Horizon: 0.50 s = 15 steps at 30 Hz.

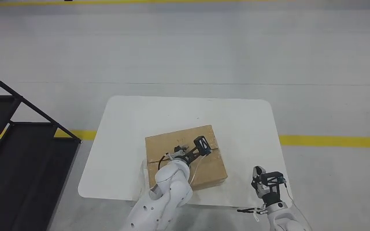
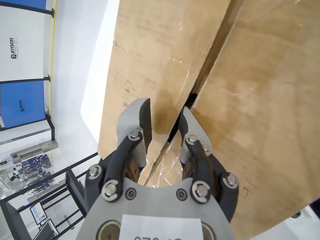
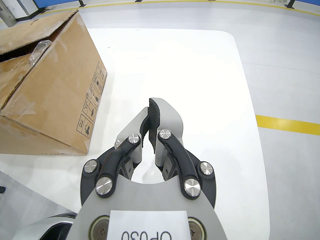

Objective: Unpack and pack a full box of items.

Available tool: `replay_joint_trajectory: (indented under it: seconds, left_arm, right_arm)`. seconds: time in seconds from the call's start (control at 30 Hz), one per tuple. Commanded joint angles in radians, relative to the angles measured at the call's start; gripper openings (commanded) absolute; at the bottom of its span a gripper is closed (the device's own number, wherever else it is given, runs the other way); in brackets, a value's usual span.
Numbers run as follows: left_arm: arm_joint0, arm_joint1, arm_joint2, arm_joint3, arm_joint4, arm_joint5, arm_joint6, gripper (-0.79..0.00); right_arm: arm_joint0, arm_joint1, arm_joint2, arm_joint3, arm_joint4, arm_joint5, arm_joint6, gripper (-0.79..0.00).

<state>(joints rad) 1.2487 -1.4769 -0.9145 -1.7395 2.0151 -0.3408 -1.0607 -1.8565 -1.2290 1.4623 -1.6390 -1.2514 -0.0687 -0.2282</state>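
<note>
A brown cardboard box [image 1: 185, 159] sits in the middle of the white table [image 1: 243, 121], its two top flaps meeting at a seam with torn clear tape. My left gripper [image 2: 165, 118] is open right over that seam [image 2: 212, 48], one finger on each side of the raised flap edge. In the top view that gripper [image 1: 199, 147] is on the box's top. My right gripper [image 3: 151, 112] is shut with nothing in it, above bare table to the right of the box [image 3: 50, 88]. It appears near the table's front right corner [image 1: 267, 179].
A black metal rack [image 1: 29, 161] stands off the table's left side. A yellow floor line [image 1: 324, 140] runs out sideways from the table's right edge. Bare table lies right of and behind the box.
</note>
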Motion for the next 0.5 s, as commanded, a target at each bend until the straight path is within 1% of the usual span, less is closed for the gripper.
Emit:
replay_joint_trajectory:
  seconds: [0.0, 0.07, 0.27, 0.4, 0.47]
  left_arm:
    - [0.001, -0.001, -0.001, -0.001, 0.001, 0.000, -0.001, -0.148]
    - [0.002, -0.002, -0.001, -0.001, 0.004, -0.003, -0.001, -0.160]
    - [-0.002, -0.003, -0.007, 0.010, 0.019, 0.000, 0.003, -0.163]
    - [-0.011, -0.007, -0.010, 0.024, 0.025, 0.017, 0.013, -0.172]
    - [-0.017, -0.009, -0.011, 0.030, 0.024, 0.019, 0.015, -0.203]
  right_arm:
    - [0.000, 0.000, 0.000, 0.000, 0.000, -0.001, 0.000, -0.785]
    - [0.000, -0.001, 0.000, 0.000, -0.001, 0.000, -0.001, -0.785]
    - [-0.001, -0.002, -0.001, -0.002, -0.002, 0.001, -0.003, -0.785]
    - [-0.002, -0.003, -0.001, -0.002, -0.001, 0.001, -0.003, -0.785]
    - [-0.002, -0.003, -0.001, -0.002, -0.001, 0.000, -0.002, -0.785]
